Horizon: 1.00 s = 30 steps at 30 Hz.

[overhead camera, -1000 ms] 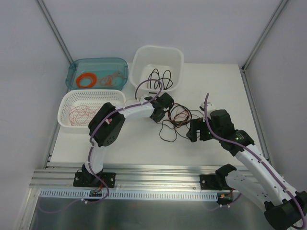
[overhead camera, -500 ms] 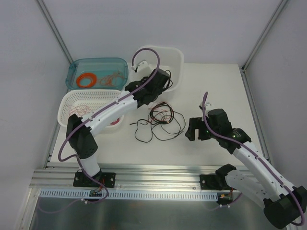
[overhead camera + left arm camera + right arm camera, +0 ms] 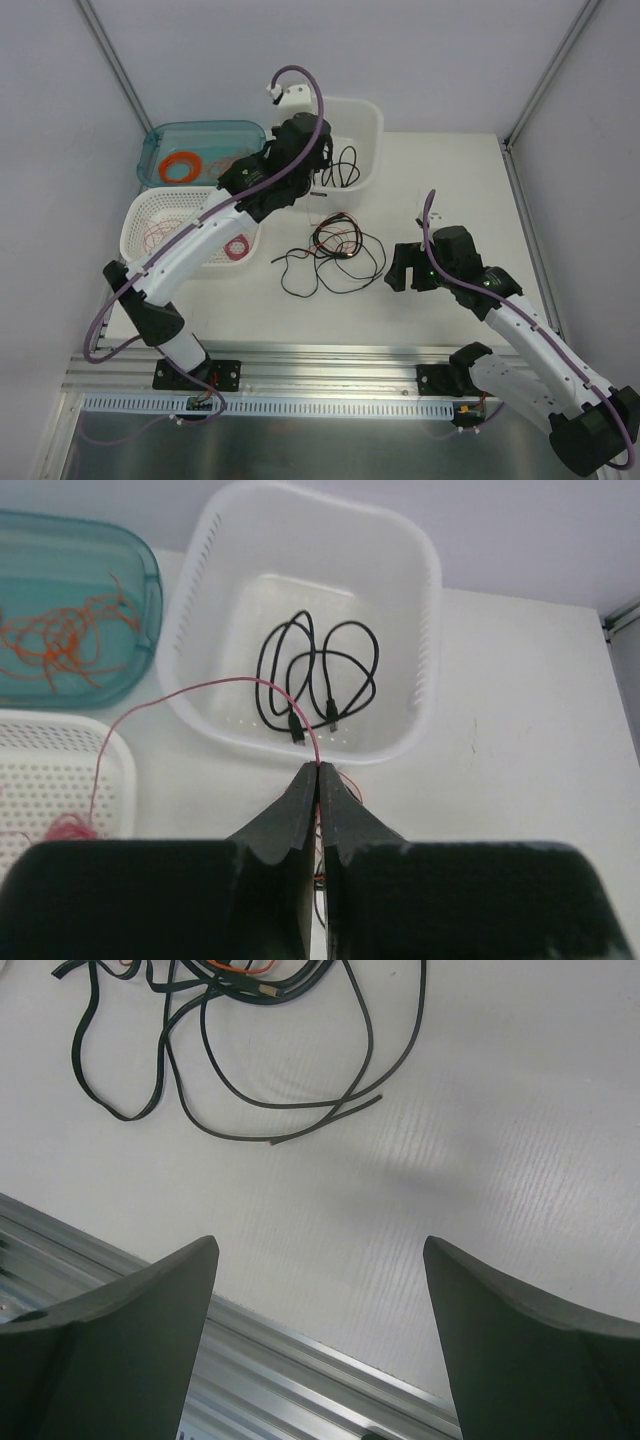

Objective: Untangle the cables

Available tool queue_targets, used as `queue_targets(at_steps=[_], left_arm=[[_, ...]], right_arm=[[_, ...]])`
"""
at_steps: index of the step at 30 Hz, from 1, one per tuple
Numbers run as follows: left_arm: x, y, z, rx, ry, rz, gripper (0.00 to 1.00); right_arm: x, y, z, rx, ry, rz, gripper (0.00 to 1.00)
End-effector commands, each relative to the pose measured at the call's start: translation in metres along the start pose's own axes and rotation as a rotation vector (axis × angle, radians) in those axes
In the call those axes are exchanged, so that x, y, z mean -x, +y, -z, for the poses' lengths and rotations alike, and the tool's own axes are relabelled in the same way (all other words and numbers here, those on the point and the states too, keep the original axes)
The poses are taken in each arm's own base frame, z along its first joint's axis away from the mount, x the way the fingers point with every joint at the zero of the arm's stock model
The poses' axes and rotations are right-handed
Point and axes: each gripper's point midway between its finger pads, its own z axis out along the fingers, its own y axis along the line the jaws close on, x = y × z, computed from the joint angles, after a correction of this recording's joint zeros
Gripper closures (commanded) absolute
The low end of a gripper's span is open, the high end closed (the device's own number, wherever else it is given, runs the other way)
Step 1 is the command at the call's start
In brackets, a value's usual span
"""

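Now my left gripper (image 3: 318,785) has risen by the white tub (image 3: 425,630), clamped on one red wire (image 3: 200,690), still running down to the cables. The cables (image 3: 335,250) lie just before the tub, and my right gripper (image 3: 320,1250) waits open there.

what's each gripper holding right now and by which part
The left gripper is shut on a thin pink wire, pinched somewhere along its length; part of it arcs toward the mesh basket. The right gripper is open, holding nothing.

cables (image 3: 335,243): black, red, orange
thin wire (image 3: 200,687): pink
tub (image 3: 370,140): white
bin (image 3: 148,155): translucent teal
basket (image 3: 150,205): white, perforated
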Motion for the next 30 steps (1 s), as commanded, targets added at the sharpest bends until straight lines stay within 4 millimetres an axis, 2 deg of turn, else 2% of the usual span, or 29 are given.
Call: queue_targets(at_steps=[1, 5, 7, 8, 9, 11, 12, 14, 15, 18, 20, 22, 23, 25, 26, 27, 28, 29, 30], left_arm=[[0.090, 0.042, 0.055, -0.007, -0.179, -0.014, 1.00], [0.133, 0.088, 0.077, 0.044, -0.269, 0.010, 1.00], [0.148, 0.105, 0.088, 0.039, -0.299, 0.013, 1.00], [0.151, 0.113, 0.089, 0.041, -0.302, 0.014, 1.00], [0.159, 0.135, 0.087, 0.085, -0.317, 0.024, 1.00], [0.171, 0.155, 0.091, 0.121, -0.344, 0.018, 1.00], [0.178, 0.175, 0.091, 0.180, -0.356, -0.016, 1.00], [0.189, 0.193, 0.093, 0.240, -0.376, -0.052, 1.00], [0.194, 0.211, 0.093, 0.294, -0.378, -0.082, 1.00], [0.196, 0.239, 0.089, 0.381, -0.364, -0.131, 1.00], [0.188, 0.265, 0.081, 0.456, -0.327, -0.143, 1.00], [0.177, 0.279, 0.076, 0.484, -0.298, -0.139, 1.00], [0.161, 0.296, 0.065, 0.522, -0.251, -0.133, 1.00], [0.144, 0.308, 0.058, 0.531, -0.217, -0.094, 1.00], [0.122, 0.324, 0.046, 0.566, -0.159, -0.089, 1.00], [0.115, 0.330, 0.042, 0.573, -0.157, -0.062, 1.00], [0.090, 0.339, 0.029, 0.589, -0.101, -0.061, 1.00], [0.079, 0.352, 0.023, 0.616, -0.085, -0.050, 1.00], [0.076, 0.357, 0.016, 0.615, -0.104, -0.040, 1.00]], right_arm=[[0.007, 0.005, -0.002, 0.016, -0.029, -0.013, 0.12], [0.008, 0.008, -0.004, 0.030, -0.027, -0.023, 0.12], [0.008, 0.009, -0.005, 0.032, -0.022, -0.021, 0.12], [0.009, 0.009, -0.005, 0.031, -0.023, -0.022, 0.12], [0.008, 0.009, -0.006, 0.033, -0.019, -0.020, 0.12], [0.008, 0.009, -0.007, 0.033, -0.015, -0.021, 0.12], [0.008, 0.010, -0.007, 0.038, -0.012, -0.020, 0.12], [0.008, 0.010, -0.008, 0.038, -0.007, -0.018, 0.12], [0.007, 0.011, -0.009, 0.039, -0.003, -0.016, 0.12], [0.005, 0.010, -0.010, 0.035, 0.005, -0.013, 0.12], [0.004, 0.009, -0.011, 0.033, 0.009, -0.013, 0.12], [0.003, 0.009, -0.012, 0.032, 0.016, -0.014, 0.12], [0.002, 0.009, -0.013, 0.030, 0.018, -0.014, 0.12], [0.002, 0.010, -0.013, 0.034, 0.021, -0.014, 0.12], [0.001, 0.011, -0.014, 0.037, 0.024, -0.012, 0.13], [0.001, 0.010, -0.015, 0.035, 0.027, -0.010, 0.13], [0.001, 0.010, -0.015, 0.036, 0.027, -0.006, 0.13], [-0.001, 0.010, -0.015, 0.033, 0.033, -0.007, 0.12], [-0.001, 0.010, -0.015, 0.033, 0.033, -0.003, 0.12]])
